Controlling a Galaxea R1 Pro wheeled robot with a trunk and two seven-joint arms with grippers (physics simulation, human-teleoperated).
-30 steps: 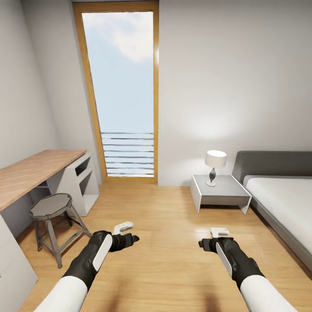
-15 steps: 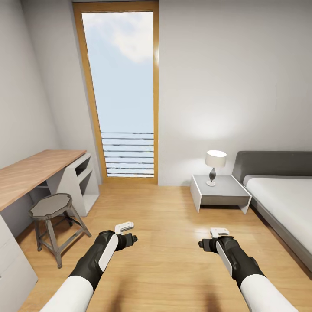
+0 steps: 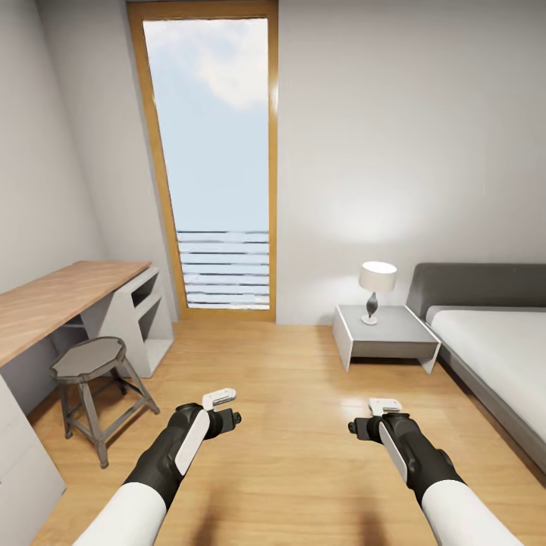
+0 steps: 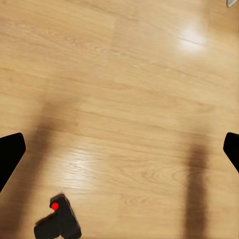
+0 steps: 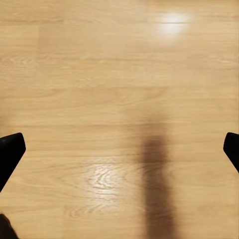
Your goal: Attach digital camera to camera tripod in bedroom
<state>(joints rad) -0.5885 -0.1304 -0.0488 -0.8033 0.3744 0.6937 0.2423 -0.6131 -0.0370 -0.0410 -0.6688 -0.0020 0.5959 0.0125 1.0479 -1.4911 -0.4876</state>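
Head view: in the bedroom, the left gripper [image 3: 225,406] and right gripper [image 3: 377,416] hover over the wood floor [image 3: 296,425], between stool [image 3: 89,362] and bed [image 3: 497,356].

Left wrist view: fingers spread wide, empty; the digital camera [image 4: 58,221] lies on the floor.

Right wrist view: fingers wide, empty.

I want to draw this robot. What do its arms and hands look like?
Each arm is white near the body, then black toward the wrist with a long white stripe. The left gripper and right gripper have a black base and a small white piece on top. Their fingertips look black.
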